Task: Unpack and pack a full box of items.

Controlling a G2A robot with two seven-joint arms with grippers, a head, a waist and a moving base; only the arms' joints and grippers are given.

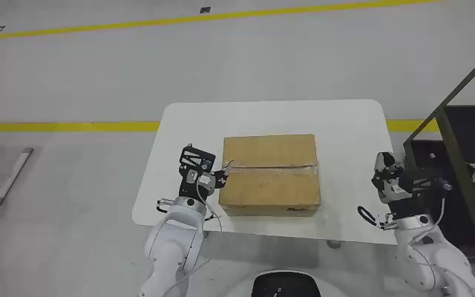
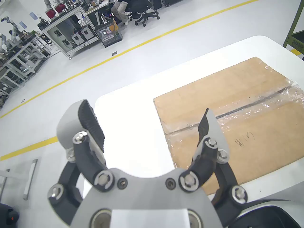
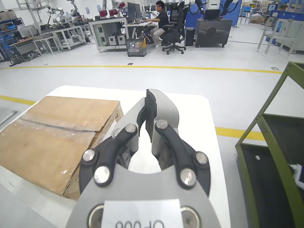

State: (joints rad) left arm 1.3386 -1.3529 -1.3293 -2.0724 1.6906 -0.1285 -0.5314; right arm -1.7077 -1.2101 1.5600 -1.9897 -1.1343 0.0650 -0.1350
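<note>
Left jaws spread beside box (image 1: 272,174), right jaws closed

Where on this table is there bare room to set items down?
Bare: the table strip beyond the cardboard box, and between box and right gripper. Crowded: the box's left end, at the open left gripper.

Brown cardboard box (image 1: 271,174), closed, lying flat on white table (image 1: 349,122), about mid-table, long side parallel to the near edge. Top flaps meet at a centre seam sealed with wrinkled clear tape (image 2: 268,100). Small handwritten mark on top.
</note>
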